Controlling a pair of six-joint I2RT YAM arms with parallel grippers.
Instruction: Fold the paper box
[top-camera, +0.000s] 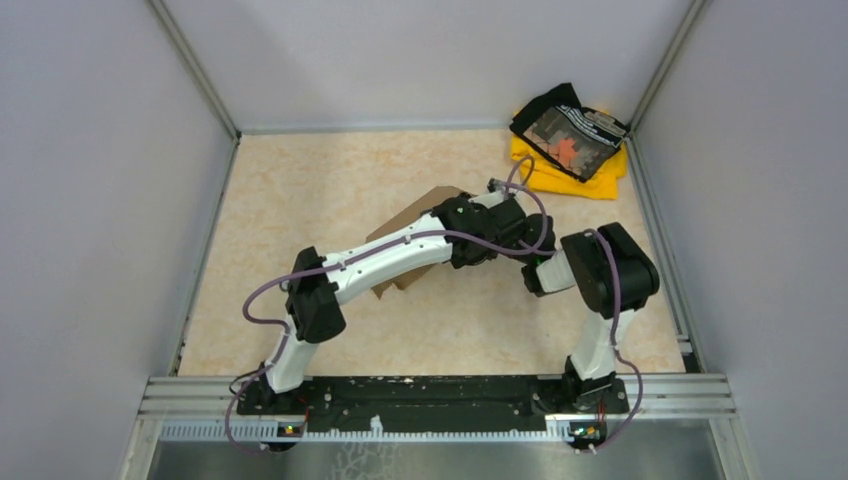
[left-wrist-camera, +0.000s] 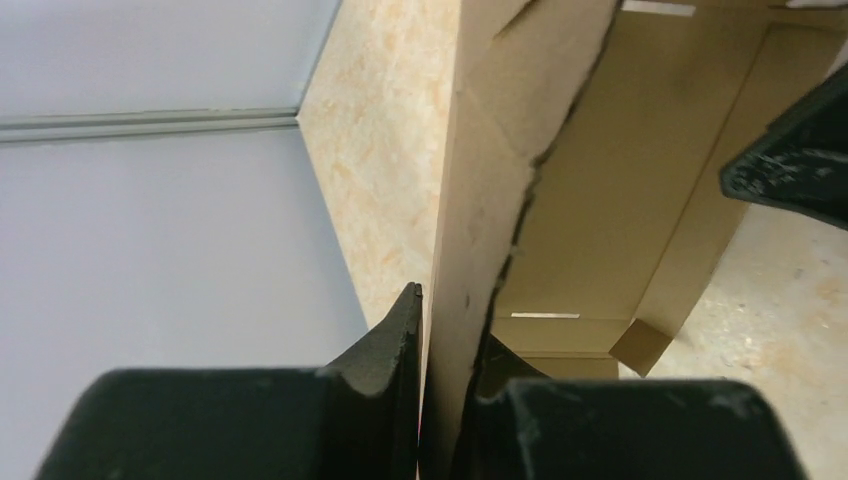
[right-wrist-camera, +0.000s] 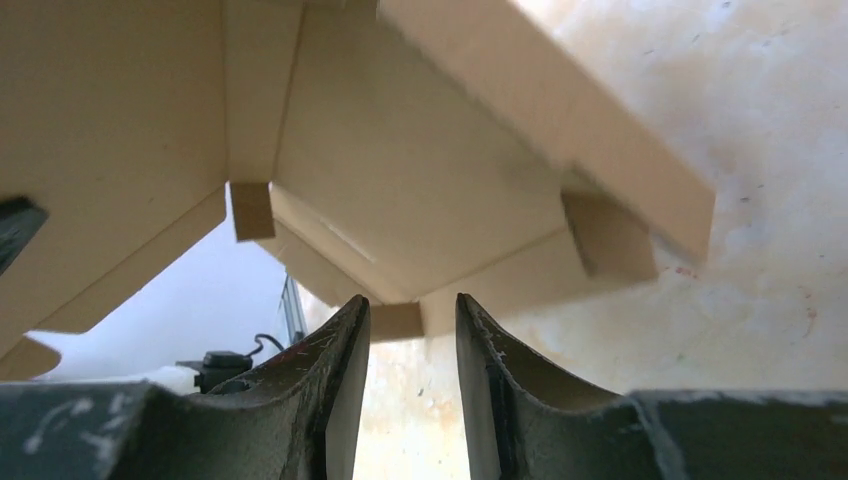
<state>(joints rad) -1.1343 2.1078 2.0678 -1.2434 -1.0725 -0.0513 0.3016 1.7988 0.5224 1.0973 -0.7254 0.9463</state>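
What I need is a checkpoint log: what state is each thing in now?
paper box: partly folded, flaps standing at angles, one panel clamped.
left gripper: shut on the paper box panel.
right gripper: open, gripping nothing.
cloth pile: heaped in the far right corner.

The box (top-camera: 418, 212) is seen as plain brown. The table (top-camera: 300, 200) is blotched cream and tan. At two o'clock, a yellow cloth (top-camera: 570, 140) is seen under a black printed bag with an orange patch.
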